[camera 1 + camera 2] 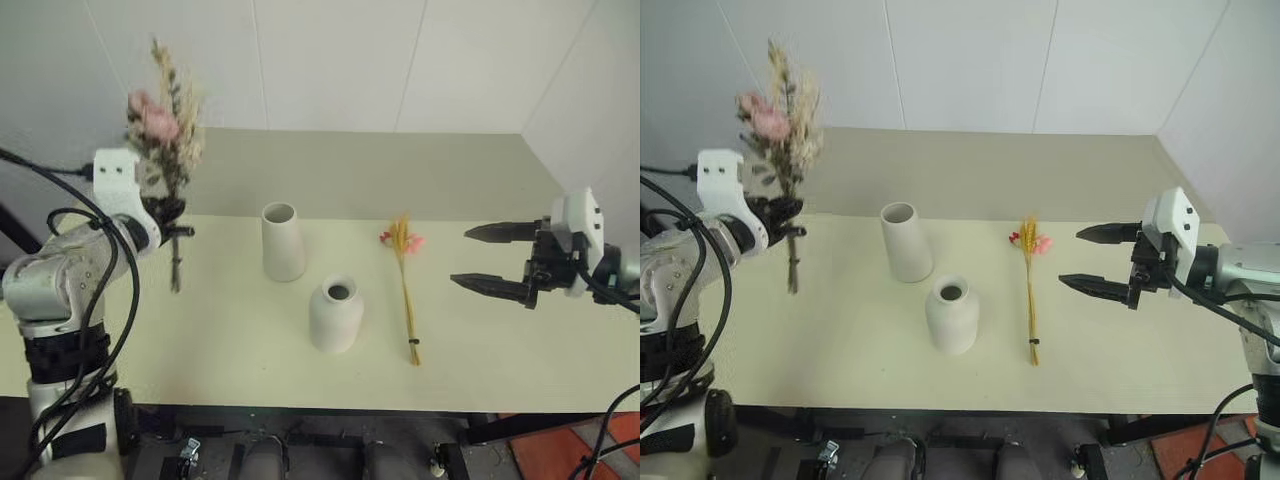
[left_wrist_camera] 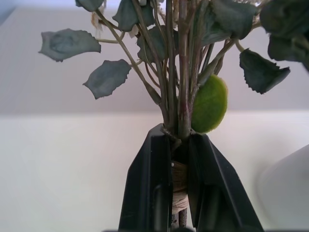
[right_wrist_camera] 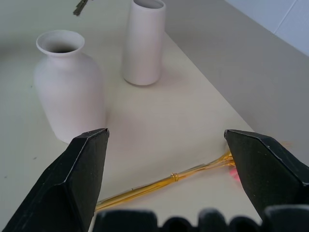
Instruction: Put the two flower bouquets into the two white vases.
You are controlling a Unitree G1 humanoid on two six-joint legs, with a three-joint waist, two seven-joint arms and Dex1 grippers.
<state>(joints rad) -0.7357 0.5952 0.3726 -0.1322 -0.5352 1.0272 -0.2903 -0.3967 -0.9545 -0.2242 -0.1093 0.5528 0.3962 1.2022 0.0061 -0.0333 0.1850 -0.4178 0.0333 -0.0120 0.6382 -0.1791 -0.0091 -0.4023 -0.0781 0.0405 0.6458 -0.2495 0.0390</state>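
Holding the bushy bouquet upright, the left pincer is clamping its bound stems, blooms up and stem ends hanging free above the tabletop at far left; probably so the stems can be dropping straight into a vase mouth; tall cone vase is standing nearest, just right of it; short rounded vase is sitting nearer and right of the cone, apart from it; wheat bouquet is lying flat, right of both vases, flower heads far, stalk ends near; right pincer is hovering wide and empty right of the wheat, jaws aimed left at it, likely waiting its turn; stem tips inside the left pincer are hiding behind the fingers; vase interiors are reading dark, contents unclear.
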